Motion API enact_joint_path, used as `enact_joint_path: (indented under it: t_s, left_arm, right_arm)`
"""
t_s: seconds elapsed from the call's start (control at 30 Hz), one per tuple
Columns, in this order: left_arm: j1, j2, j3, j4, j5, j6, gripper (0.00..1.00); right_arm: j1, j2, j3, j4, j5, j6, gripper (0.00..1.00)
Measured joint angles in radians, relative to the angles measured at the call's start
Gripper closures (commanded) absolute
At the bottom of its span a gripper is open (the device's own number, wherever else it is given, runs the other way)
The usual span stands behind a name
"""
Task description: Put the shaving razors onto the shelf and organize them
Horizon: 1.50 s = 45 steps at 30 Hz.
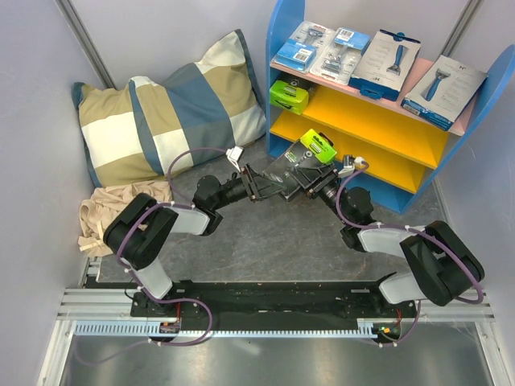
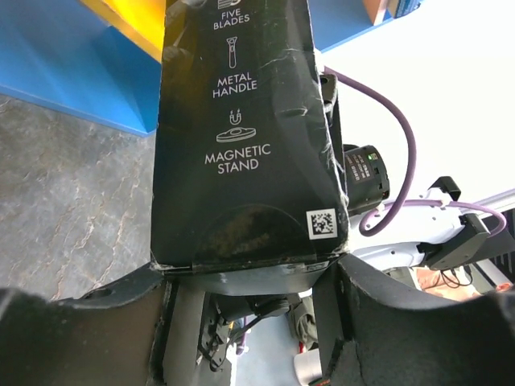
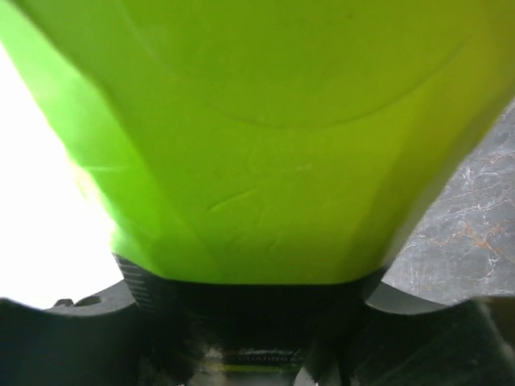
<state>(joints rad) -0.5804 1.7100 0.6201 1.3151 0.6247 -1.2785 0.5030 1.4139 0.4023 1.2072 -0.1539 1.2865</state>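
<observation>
Half-closed, the left gripper [image 2: 249, 277] pinches the black end of a razor box [image 1: 296, 163]; the right gripper [image 1: 318, 183] clamps its side likewise. It hangs between them, long axis slanting, green end pointing toward the nearby shelf [image 1: 281, 48].

Both arms bend inward, elbows low, wrists pointing at each other. The right gripper [image 1: 312, 183] clamps one long side of the black-and-lime box [image 1: 310, 153]. The left gripper [image 1: 269, 181] brackets one end, its jaws apparently pressing the sides.
</observation>
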Motion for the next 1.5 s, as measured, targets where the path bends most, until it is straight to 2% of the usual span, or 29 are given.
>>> enact_joint_path:
  t_s: [0.17, 0.23, 0.37, 0.63, 1.0, 1.5]
  left_arm:
    - [-0.009, -0.017, 0.003, -0.003, -0.006, 0.006, 0.82]
    - [-0.013, -0.027, 0.013, -0.001, -0.005, 0.01, 0.83]
    - [-0.018, -0.043, 0.051, -0.004, 0.01, 0.016, 0.85]
    - [-0.024, -0.039, 0.147, -0.009, 0.039, 0.016, 0.89]
    - [-0.024, 0.03, 0.283, -0.048, 0.018, 0.016, 0.96]
    - [-0.056, 0.148, 0.462, -0.15, -0.079, 0.016, 0.98]
  right_arm:
    - [-0.016, -0.05, -0.003, -0.013, -0.015, 0.002, 0.14]
    - [-0.027, -0.099, -0.004, -0.026, -0.027, -0.006, 0.08]
    - [-0.058, -0.215, -0.003, -0.086, -0.033, -0.042, 0.03]
    - [-0.082, -0.451, -0.003, -0.319, -0.019, -0.148, 0.02]
    - [-0.087, -0.776, 0.066, -0.814, 0.107, -0.359, 0.02]
    - [-0.088, -0.908, 0.103, -1.068, 0.183, -0.473, 0.02]
